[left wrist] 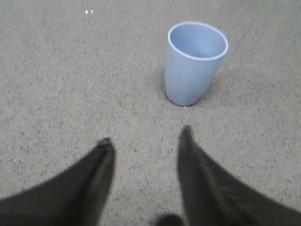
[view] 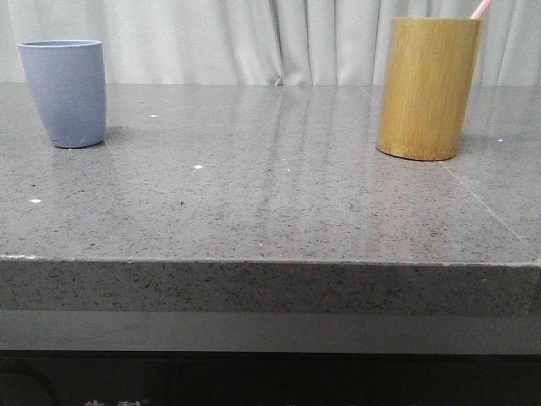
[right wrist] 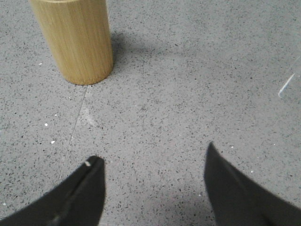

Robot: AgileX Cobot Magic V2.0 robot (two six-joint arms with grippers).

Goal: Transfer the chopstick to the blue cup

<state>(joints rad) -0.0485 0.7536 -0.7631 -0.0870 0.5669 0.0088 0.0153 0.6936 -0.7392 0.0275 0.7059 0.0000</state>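
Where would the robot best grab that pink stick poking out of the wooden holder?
Probably by the pink tip of the chopstick that sticks out above the rim of the bamboo holder, coming down from above. The rest sits inside the holder, so its walls block any side approach. The right gripper, jaws open over the table, looks nearer.

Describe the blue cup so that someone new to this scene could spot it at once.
On the grey speckled table, look to the far left, opposite the bamboo cylinder on the right. The blue cup stands upright there: short, pale blue-grey, tapering to its base, empty, while the taller cylinder holds a pink chopstick.
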